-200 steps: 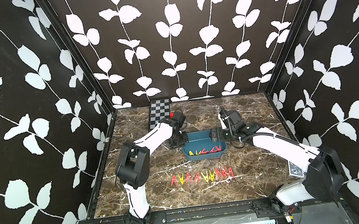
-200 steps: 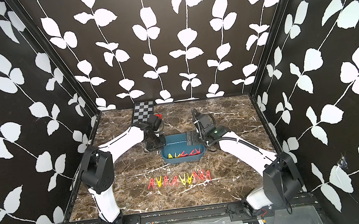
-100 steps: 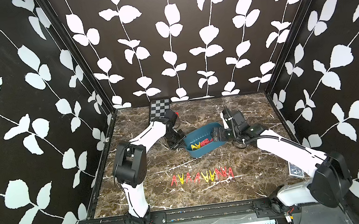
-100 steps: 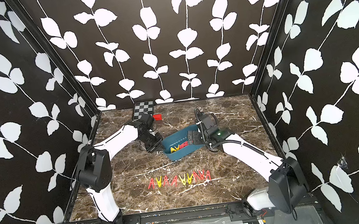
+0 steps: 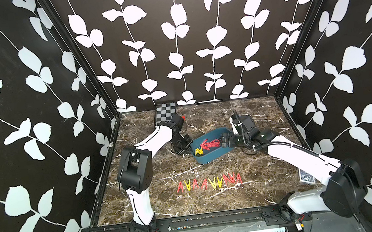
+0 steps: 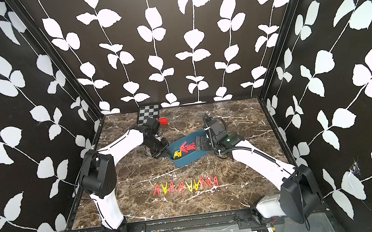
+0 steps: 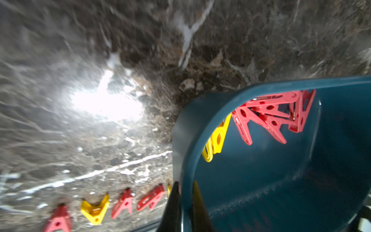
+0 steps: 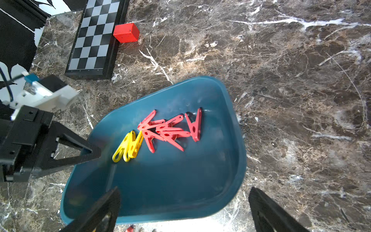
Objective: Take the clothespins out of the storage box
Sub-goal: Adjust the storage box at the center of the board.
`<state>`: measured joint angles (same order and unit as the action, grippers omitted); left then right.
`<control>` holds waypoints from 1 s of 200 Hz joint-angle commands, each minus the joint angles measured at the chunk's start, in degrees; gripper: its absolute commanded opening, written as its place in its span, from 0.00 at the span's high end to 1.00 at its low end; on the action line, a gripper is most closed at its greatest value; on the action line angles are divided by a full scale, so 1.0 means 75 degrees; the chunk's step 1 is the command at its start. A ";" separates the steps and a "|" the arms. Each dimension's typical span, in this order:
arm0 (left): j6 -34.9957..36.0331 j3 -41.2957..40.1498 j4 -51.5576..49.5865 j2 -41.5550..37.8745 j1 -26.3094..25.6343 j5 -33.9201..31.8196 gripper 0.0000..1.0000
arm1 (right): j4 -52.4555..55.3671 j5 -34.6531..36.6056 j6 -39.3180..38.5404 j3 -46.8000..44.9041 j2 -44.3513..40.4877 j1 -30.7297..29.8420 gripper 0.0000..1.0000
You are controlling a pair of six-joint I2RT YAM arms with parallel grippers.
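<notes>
Left gripper pinches the rim of the teal plastic storage box holding red and yellow clothespins; right gripper spread wide.

In the middle, askew: a teal box with red and yellow clothespins heaped inside. At its left end, the left gripper; at its right end, the right gripper. Nearer the front, a row of more; at the back, a checkered board.

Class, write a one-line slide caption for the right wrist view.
Left gripper pinches the rim of the storage box; red and yellow clothespins lie inside, checkered board nearby.
</notes>
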<state>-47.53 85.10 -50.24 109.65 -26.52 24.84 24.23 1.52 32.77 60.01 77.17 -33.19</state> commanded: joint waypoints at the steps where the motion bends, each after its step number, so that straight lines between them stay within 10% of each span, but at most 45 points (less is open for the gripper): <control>1: 0.1011 0.0382 -0.0406 0.0017 0.0027 -0.0876 1.00 | -0.0119 0.0055 0.0006 -0.0111 -0.0072 0.0034 0.01; 96: 0.2974 0.0668 0.0203 0.0402 -0.0588 -0.2473 1.00 | 0.0053 -0.0464 -0.0277 0.0252 0.0603 -0.0003 0.01; 200: 0.2721 0.0324 0.0735 0.0306 -0.0585 -0.2404 0.92 | 0.0566 -0.0192 -0.0809 0.1278 0.2252 -0.0346 0.06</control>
<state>-26.13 89.32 -46.06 113.40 -31.03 7.01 25.69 -1.76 27.33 66.57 90.83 -35.70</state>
